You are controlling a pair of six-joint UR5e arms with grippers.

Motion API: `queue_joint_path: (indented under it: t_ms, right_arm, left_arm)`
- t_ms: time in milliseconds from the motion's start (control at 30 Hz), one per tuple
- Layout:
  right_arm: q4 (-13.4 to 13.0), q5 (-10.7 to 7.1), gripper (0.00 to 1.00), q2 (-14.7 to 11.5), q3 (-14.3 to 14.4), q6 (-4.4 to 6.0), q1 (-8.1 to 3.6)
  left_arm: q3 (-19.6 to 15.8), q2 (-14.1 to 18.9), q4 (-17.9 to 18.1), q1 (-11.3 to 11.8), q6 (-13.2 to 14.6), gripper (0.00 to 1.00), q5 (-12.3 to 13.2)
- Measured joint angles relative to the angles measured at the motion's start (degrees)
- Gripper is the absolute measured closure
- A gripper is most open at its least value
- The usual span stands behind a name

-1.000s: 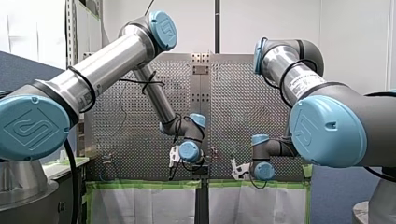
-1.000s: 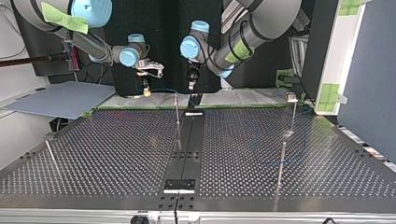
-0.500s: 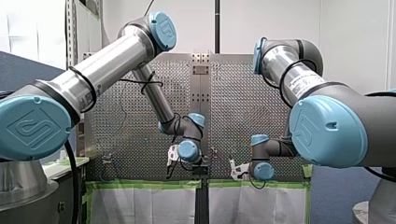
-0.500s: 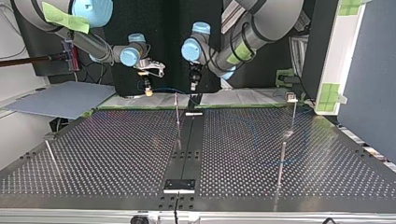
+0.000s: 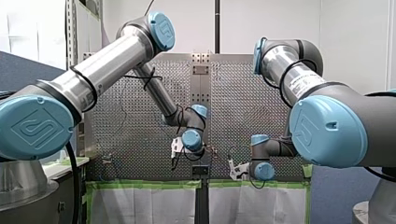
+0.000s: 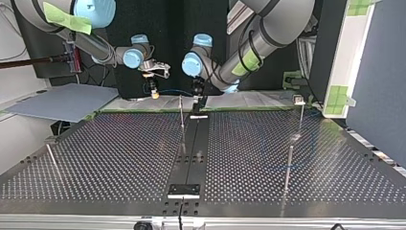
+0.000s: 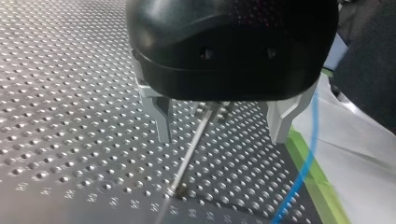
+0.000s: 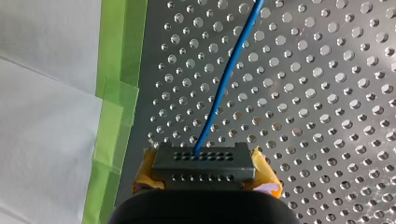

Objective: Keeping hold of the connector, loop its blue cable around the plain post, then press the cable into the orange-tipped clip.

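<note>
Cable work at the perforated bench [image 8: 327,93]: the right jaws are clamped on one black connector [image 8: 204,162], with two yellow pads [image 8: 265,178] pressing its ends. A single blue cable [image 8: 229,74] leaves the connector's face and runs straight ahead of these jaws across the bench, alongside a strip of green tape [image 8: 116,116]. The left jaws stand wide apart and grip nothing. Their two metal fingers [image 7: 160,116] straddle one thin metal post [image 7: 189,154], which rises between them and touches neither. The blue cable passes just outside one finger, on the green tape's side. The top view shows four slim posts in all. One is directly beneath the left jaws. The other three posts [image 6: 288,167] stand well apart from both pairs of jaws. Which of them carries the orange-tipped clip cannot be told.
</note>
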Motion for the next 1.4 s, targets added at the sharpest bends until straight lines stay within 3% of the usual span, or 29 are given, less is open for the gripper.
queue_joint_path:
  t_ms: [100, 233, 400, 633, 1000, 1200, 1400]
  right_arm:
    - [-0.01, -0.03, 1.00, 0.02, 0.00, -0.19, -0.01]
    - [-0.07, -0.11, 1.00, 0.03, 0.01, -0.30, -0.01]
    - [-0.03, -0.56, 1.00, 0.08, 0.02, -0.53, -0.01]
    - [-0.14, -1.46, 1.00, 0.28, 0.45, -1.17, 0.00]
    - [-0.40, -2.30, 1.00, 0.67, 0.51, -1.72, 0.01]
    - [-0.47, -2.32, 1.00, 0.74, 0.48, -1.75, 0.03]
    - [-0.71, -2.32, 1.00, 0.76, 0.47, -1.75, 0.02]
  left_arm:
    - [0.43, 1.06, -1.56, 0.22, -1.12, 0.00, 0.46]
    - [0.63, 3.00, -3.67, 0.34, -1.55, 0.00, -0.80]
    - [2.24, 5.46, -6.35, 0.19, -0.75, 0.00, -1.72]
    - [6.09, 6.26, -10.32, 0.56, 0.23, 0.00, -2.33]
    - [9.27, 3.74, -16.56, 1.38, 5.29, 0.00, -5.56]
    - [10.42, 0.65, -20.16, 1.65, 7.12, 0.00, -5.38]
    - [13.17, 0.06, -23.69, 2.30, 7.37, 0.00, -4.87]
